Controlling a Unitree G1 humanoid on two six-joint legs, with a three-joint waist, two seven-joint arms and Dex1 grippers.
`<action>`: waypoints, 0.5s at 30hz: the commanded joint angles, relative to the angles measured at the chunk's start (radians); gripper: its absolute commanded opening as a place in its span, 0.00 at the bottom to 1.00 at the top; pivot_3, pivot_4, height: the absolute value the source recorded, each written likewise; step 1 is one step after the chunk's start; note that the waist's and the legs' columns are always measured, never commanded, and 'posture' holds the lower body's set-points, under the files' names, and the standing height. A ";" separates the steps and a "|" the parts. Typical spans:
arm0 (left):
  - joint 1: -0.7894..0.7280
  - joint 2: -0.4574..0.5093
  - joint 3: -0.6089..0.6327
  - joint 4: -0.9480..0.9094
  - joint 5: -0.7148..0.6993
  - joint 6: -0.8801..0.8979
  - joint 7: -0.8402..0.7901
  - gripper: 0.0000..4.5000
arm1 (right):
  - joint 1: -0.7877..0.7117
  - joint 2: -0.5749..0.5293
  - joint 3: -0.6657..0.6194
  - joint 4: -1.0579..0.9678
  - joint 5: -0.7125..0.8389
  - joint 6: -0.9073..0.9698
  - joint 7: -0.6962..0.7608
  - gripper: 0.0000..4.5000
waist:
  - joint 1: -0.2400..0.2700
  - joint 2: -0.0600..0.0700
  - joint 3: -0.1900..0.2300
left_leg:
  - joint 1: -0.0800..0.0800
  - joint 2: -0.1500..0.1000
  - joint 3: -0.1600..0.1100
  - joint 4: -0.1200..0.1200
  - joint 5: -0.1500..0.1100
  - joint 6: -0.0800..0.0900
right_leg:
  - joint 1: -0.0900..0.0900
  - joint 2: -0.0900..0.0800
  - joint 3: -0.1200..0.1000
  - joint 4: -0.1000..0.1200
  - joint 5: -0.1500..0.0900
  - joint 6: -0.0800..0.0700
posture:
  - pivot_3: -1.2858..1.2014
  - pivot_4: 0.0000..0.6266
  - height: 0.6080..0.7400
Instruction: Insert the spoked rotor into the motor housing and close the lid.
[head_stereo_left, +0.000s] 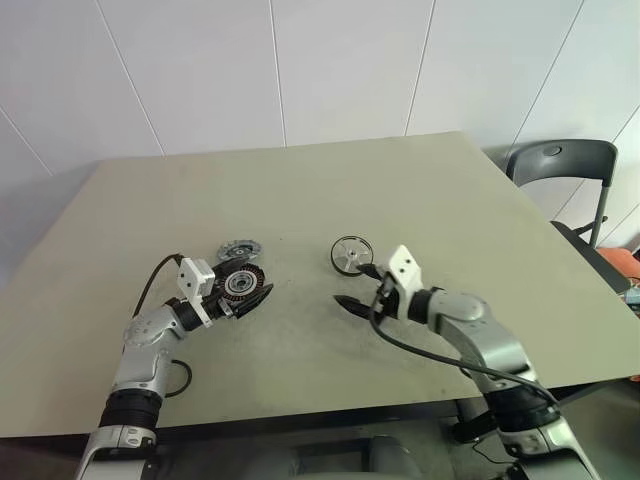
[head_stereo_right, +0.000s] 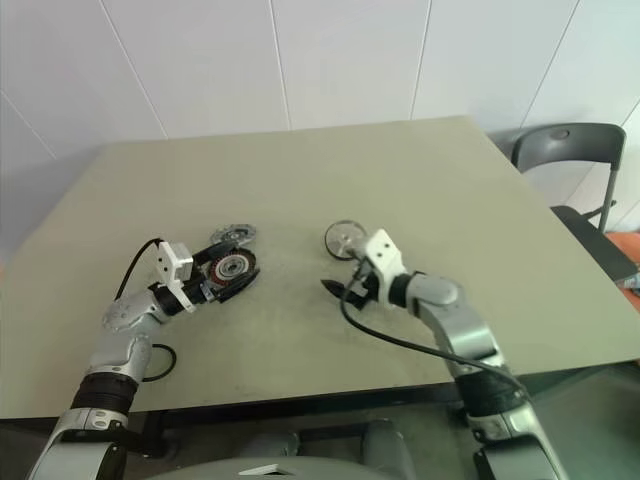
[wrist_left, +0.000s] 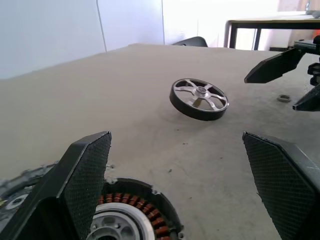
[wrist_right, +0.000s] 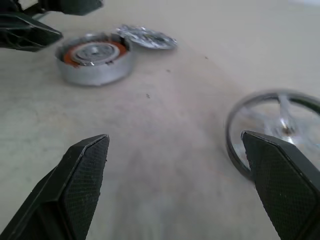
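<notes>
The motor housing (head_stereo_left: 240, 283), a round ring with copper-red coils inside, lies on the table at the left. My left gripper (head_stereo_left: 262, 275) stands open right at it, one finger on each side, and the housing (wrist_left: 132, 220) shows low between them. The lid (head_stereo_left: 238, 249), a grey notched cap, lies flat just behind the housing. The spoked rotor (head_stereo_left: 350, 255), silver with a dark rim, rests near the table's middle. My right gripper (head_stereo_left: 353, 285) is open just in front of the rotor (wrist_right: 280, 125), with nothing between its fingers.
The tan table (head_stereo_left: 330, 190) stretches wide behind the parts. A small nut-like piece (wrist_left: 284, 98) lies near the right gripper. A grey chair (head_stereo_left: 560, 165) stands off the table's far right corner. White panelled wall behind.
</notes>
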 joint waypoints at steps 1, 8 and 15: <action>-0.056 0.042 0.057 0.023 0.003 -0.020 0.032 0.99 | -0.098 0.054 0.055 0.053 -0.048 -0.024 -0.017 1.00 | -0.001 -0.001 -0.001 | 0.000 0.001 0.000 0.000 0.000 -0.001 | 0.000 0.001 0.000 0.000 0.001 -0.001 | 0.52 0.00 1.00; -0.079 0.055 0.124 0.010 0.017 -0.040 0.169 0.99 | -0.236 0.124 0.225 0.214 -0.176 -0.101 0.041 1.00 | -0.003 -0.004 -0.002 | 0.000 0.005 0.001 -0.001 0.002 -0.003 | -0.002 0.005 0.000 0.000 0.003 -0.004 | 0.52 0.00 1.00; -0.040 0.036 0.100 -0.098 0.015 0.001 0.210 0.99 | -0.350 0.220 0.336 0.364 -0.264 -0.203 0.099 1.00 | -0.007 -0.005 -0.003 | 0.000 0.006 0.002 -0.002 0.003 -0.006 | -0.003 0.005 0.000 0.000 0.005 -0.006 | 0.52 0.00 1.00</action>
